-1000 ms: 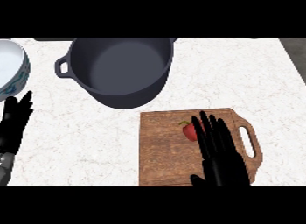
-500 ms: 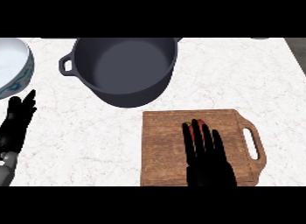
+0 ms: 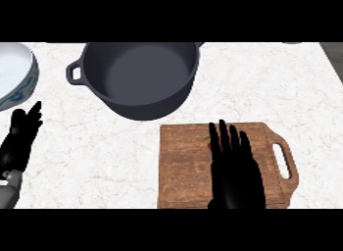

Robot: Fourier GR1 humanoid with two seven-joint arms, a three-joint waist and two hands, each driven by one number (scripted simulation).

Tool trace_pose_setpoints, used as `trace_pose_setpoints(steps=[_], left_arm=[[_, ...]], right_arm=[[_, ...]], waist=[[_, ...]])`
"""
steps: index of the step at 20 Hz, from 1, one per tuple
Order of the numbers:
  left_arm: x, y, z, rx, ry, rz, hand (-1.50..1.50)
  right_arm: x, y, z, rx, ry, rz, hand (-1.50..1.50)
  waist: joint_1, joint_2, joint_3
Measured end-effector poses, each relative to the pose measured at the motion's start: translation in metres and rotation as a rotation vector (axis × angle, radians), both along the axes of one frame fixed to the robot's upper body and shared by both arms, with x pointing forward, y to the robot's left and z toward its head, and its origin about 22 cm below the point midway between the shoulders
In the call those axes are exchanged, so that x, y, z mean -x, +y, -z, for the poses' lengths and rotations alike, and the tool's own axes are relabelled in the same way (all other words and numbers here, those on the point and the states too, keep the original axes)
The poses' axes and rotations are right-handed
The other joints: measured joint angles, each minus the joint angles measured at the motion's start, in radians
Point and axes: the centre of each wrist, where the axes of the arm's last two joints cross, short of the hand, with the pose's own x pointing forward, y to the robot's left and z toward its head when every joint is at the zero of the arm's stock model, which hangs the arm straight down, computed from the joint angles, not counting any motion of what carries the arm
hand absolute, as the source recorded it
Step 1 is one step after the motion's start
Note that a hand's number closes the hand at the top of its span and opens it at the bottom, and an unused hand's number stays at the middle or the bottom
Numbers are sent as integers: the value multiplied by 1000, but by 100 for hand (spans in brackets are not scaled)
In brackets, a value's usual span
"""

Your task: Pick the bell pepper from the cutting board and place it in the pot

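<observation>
- The counter (image 3: 87, 162), white and faintly veined, is filling nearly the whole frame.
- The pot (image 3: 142, 78), dark grey with a loop handle on its left side, is sitting at upper centre, showing nothing inside.
- The board (image 3: 182, 166), brown wood with a handle slot on its right end, is lying at lower right, just below the pot.
- The right hand (image 3: 233, 169) is lying flat over the middle of the board, fingers straight and close together, pointing up the frame.
- The bowl (image 3: 8, 73), white with a blue-green pattern on its side, is showing at the upper left edge.
- The left hand (image 3: 19, 142) is resting at the left edge below the bowl, fingers straight and up, holding nothing.
- The pepper (image 3: 207, 143) is showing only as a tiny reddish speck on the board at the left edge of the right hand's fingers; the rest is hidden.
- No writing or label is readable on anything.
</observation>
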Motion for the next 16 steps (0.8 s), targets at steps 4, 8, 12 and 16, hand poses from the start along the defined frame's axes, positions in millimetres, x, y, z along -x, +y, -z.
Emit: trace_pose_setpoints(steps=[4,8,12,16], left_arm=[[2,-2,-5,-4,3,0,0],[-2,-2,-10,-3,1,-2,0],[2,-4,-3,-6,4,-2,0],[0,-1,-2,-5,2,-4,0]], right_arm=[[-14,-3,16,8,18,22,-150],[-22,-3,32,13,14,23,-150],[-27,-1,37,25,2,23,-150],[-37,-2,39,43,13,47,-150]], waist=[[0,0,0],[-1,0,0],[-1,0,0],[-1,0,0]])
